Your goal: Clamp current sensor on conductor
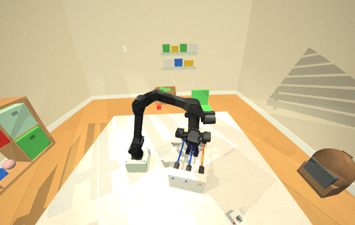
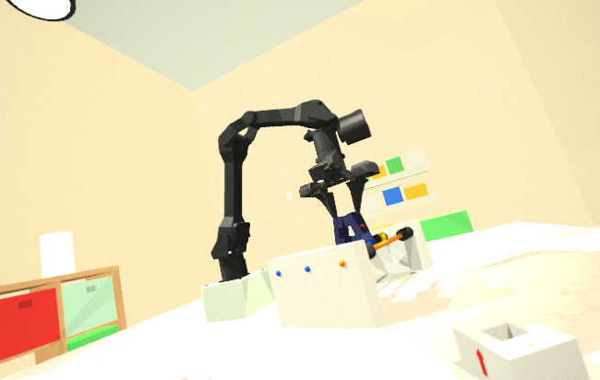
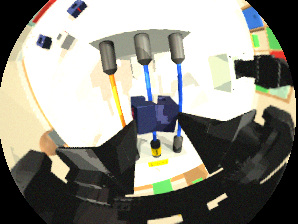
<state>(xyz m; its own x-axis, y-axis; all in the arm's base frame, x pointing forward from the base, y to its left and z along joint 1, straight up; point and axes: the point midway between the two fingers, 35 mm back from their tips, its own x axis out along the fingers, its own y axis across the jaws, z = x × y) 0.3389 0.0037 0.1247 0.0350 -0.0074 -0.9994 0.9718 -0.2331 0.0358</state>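
Note:
My gripper [image 1: 192, 143] [image 2: 346, 215] [image 3: 156, 119] points down and is shut on the dark blue split-core sensor [image 2: 340, 226] [image 3: 145, 117], one finger on each side. The sensor is at the middle blue conductor [image 1: 190, 161] [image 3: 148, 82], which passes between its two halves. A gap between the halves shows in the wrist view; whether they meet underneath is hidden. A red mark [image 2: 362, 225] is on the sensor's side; its direction is too small to read. The middle conductor's far end has a yellow band [image 2: 381, 236] [image 3: 156, 149], beside a yellow label [image 3: 158, 163].
An orange conductor [image 1: 203, 155] [image 2: 389, 240] [image 3: 116, 95] and another blue conductor [image 1: 180, 152] [image 3: 180, 90] flank the middle one. A white block [image 1: 187, 183] [image 2: 321, 294] holds their near ends. A white stand with a red arrow [image 2: 481, 362] is at the front right. Two small dark blue pieces [image 3: 76, 8] [image 3: 44, 41] lie farther off.

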